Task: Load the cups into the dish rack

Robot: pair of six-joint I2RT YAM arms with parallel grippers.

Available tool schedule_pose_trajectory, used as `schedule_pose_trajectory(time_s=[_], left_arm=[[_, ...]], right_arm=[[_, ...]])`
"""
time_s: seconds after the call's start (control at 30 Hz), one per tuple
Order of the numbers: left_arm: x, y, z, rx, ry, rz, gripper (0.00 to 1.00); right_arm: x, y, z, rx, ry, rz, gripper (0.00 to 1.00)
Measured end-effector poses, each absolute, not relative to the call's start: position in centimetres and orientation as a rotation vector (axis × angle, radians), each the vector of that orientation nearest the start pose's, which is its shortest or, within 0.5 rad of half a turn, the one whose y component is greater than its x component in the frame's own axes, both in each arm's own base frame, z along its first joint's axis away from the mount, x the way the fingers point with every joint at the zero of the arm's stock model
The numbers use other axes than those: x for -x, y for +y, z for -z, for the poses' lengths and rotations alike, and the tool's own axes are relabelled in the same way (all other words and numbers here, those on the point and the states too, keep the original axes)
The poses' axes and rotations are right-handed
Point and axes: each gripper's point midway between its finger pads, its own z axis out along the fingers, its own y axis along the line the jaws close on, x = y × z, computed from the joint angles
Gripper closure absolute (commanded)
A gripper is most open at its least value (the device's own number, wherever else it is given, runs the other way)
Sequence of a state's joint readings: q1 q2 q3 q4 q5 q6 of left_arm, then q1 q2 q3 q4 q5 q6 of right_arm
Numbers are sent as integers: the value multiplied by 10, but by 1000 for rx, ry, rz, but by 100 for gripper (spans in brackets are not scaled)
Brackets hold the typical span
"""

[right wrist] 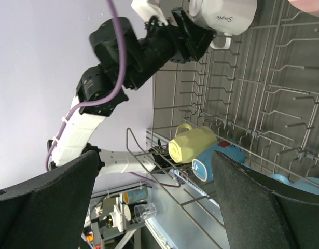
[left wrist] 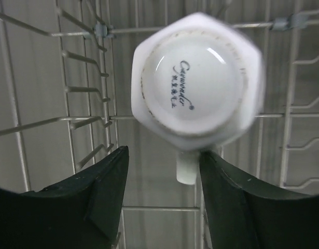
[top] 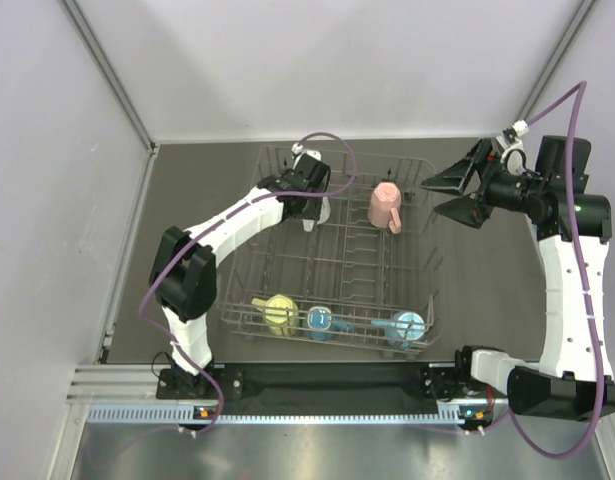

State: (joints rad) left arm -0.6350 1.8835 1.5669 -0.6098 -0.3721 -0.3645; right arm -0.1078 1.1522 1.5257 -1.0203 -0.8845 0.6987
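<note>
Hovering | left hand (left wrist: pixel 163 151) spread | white mug (left wrist: pixel 195 78) inverted just beyond its fingertips

White mug (left wrist: pixel 196 78) base: script mark, perhaps "Cavender"; smaller line beneath unreadable.

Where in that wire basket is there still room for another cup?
The middle of the dish rack is bare, between the white mug and pink mug far off and the near row. That row is crowded: yellow mug, blue mug, light blue mug.
</note>
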Motion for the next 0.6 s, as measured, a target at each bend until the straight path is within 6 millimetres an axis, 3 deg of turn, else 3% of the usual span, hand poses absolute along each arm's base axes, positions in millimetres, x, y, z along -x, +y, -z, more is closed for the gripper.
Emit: schedule_pose_trajectory(time_s=[0.2, 0.37, 0.6], left_arm=[[-411, -241, -177, -92, 2311, 66, 29], [-407, -237, -224, 0, 2225, 161, 28], [-394, -237, -277, 52, 2147, 339, 28]], right_arm=[[-249, 124, -372, -384, 2206, -1264, 11], [-252, 115, -360, -407, 2228, -1168, 11], [-260, 94, -328, -458, 2297, -964, 10]])
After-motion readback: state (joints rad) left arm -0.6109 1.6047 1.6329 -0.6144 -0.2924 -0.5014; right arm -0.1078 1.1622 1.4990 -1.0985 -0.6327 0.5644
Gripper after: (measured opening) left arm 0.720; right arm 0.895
